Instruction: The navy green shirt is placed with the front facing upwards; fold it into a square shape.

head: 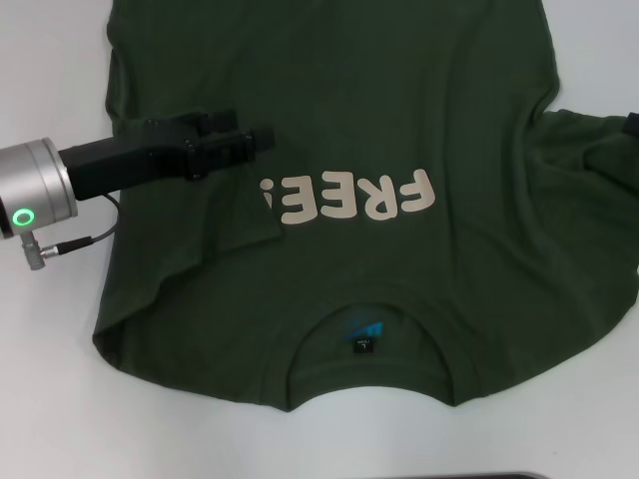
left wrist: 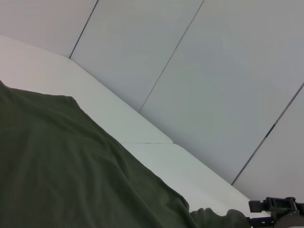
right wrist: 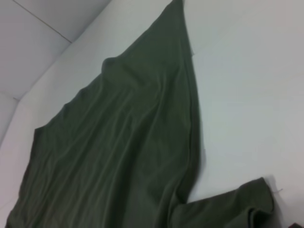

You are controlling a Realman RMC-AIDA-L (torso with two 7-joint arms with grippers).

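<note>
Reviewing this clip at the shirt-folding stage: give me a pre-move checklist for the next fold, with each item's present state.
1. Shirt face up: ok. The navy green shirt shows its pale letters and neck label.
2. Left side folded in: ok. A flap of cloth covers the end of the letters.
3. Left gripper placement: ok, over the folded flap, beside the letters.
4. Left gripper's hold on the cloth: cannot tell.
5. Right sleeve folded in: not ok, it lies spread out on the white table.
6. Right gripper position: cannot tell; only a dark part of it shows past the shirt's far edge in the left wrist view.
</note>
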